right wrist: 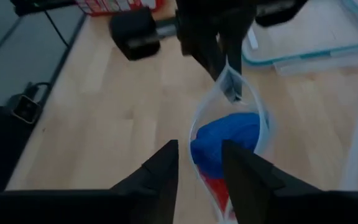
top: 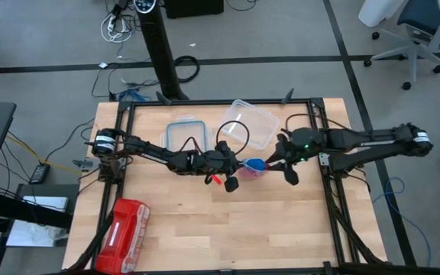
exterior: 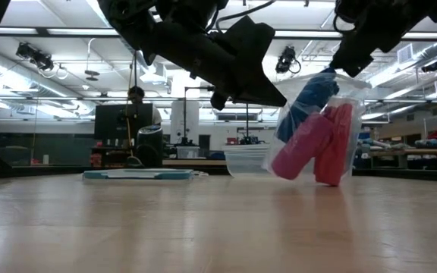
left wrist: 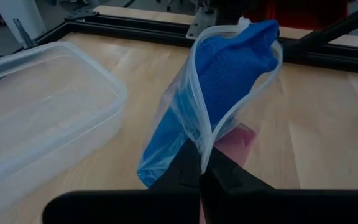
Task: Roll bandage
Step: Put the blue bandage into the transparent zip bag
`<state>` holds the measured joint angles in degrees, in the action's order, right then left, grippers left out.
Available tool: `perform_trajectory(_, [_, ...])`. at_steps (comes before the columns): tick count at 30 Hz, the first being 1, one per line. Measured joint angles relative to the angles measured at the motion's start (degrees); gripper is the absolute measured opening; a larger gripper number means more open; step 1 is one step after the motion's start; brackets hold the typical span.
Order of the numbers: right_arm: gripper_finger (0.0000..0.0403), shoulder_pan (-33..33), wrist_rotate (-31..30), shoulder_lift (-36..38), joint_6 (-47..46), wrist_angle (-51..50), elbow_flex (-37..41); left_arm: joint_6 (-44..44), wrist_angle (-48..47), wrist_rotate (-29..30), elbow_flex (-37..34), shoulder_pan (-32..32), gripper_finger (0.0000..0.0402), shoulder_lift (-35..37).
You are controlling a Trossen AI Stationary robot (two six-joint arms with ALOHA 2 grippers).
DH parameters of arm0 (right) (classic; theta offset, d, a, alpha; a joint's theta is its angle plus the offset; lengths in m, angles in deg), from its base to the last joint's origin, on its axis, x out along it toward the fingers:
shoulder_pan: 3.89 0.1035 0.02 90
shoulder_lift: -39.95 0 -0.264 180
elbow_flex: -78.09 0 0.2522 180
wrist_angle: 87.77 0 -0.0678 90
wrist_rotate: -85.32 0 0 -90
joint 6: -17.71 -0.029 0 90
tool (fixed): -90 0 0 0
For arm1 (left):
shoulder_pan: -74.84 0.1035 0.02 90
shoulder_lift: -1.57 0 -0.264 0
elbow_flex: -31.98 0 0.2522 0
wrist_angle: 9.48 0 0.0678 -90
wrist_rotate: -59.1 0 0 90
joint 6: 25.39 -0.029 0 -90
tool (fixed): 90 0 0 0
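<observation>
— What was on the wooden table (top: 228,229)?

— A clear bag (left wrist: 194,118) stood mid-table. The left gripper (left wrist: 201,171) pinched its rim, fingers closed. The right gripper (right wrist: 199,163) had fingers parted at the opposite rim.

— And the bandage (left wrist: 229,68)?

— Inside the bag, atop pink rolls (exterior: 317,148). A tub (top: 249,122), lid (top: 182,134) and red pouch (top: 125,225) lay apart.

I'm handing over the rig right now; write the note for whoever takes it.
Left gripper: jaws shut on the rim of the clear plastic bag, holding it upright on the table.
Right gripper: jaws open, straddling the bag's other rim, not clamped.
Bandage: rolled, poking out of the bag's mouth; pink rolls lower in the bag.
Open container and lid at the table's far side; red pouch at the near left.
Done: bandage rolled. Left: seat it fully in the bag.
</observation>
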<state>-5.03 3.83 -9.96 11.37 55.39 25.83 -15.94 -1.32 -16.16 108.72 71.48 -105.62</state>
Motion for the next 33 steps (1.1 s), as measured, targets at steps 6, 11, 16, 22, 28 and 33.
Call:
perform_trajectory(6, [0.0121, 1.9, -4.5, -6.2, 0.3, 0.5, -0.6, 0.1, -0.1, 0.0, 0.0, 0.0, 0.0000, 0.0])
perform_trajectory(11, [0.0115, 2.7, -7.8, -11.3, 2.8, 1.8, -3.7, 0.2, -0.1, 0.1, 0.0, -0.1, 0.0000, 0.0])
perform_trajectory(16, [0.0105, 2.7, -6.3, -16.0, 2.7, -5.4, -10.5, 0.2, 0.2, 0.1, 0.0, -0.1, 0.0000, 0.0])
perform_trajectory(22, [0.0090, 2.8, -8.0, -21.0, 4.4, -7.3, -14.9, 0.0, -0.1, -0.4, 0.0, -0.4, 0.0000, 0.0])
perform_trajectory(28, [0.0079, 3.5, -7.1, -25.3, 3.3, -6.4, -15.4, 0.0, -0.3, -0.2, -0.1, -0.5, 0.0000, 0.0])
perform_trajectory(33, [0.0073, 4.2, -7.9, -26.7, 2.9, -5.3, -15.3, -0.1, 0.8, -0.6, -0.1, -0.7, 0.0000, -0.1])
